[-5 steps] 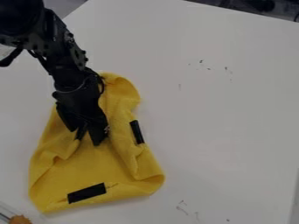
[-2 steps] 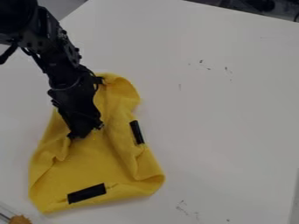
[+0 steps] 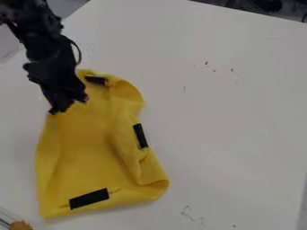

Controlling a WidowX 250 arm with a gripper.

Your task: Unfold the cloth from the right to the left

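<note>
1. We see a white table (image 3: pixel 228 134).
2. On its left half lies our yellow cloth (image 3: pixel 90 148), rumpled.
3. Our gripper (image 3: pixel 67 104) is at its upper-left edge; it's clenched.
4. We see black strips (image 3: pixel 89 198) on the cloth.

My robot arm (image 3: pixel 37 29), upper left of the frame: matte black throughout, built of blocky, jointed segments with knobbly, uneven edges. A thin black cable (image 3: pixel 78 51) bows outward in a loop on its right side. Below the loop, my end effector (image 3: pixel 69 104) is likewise black, broad at the top and angular in outline, its finer details lost in dark tones.
</note>
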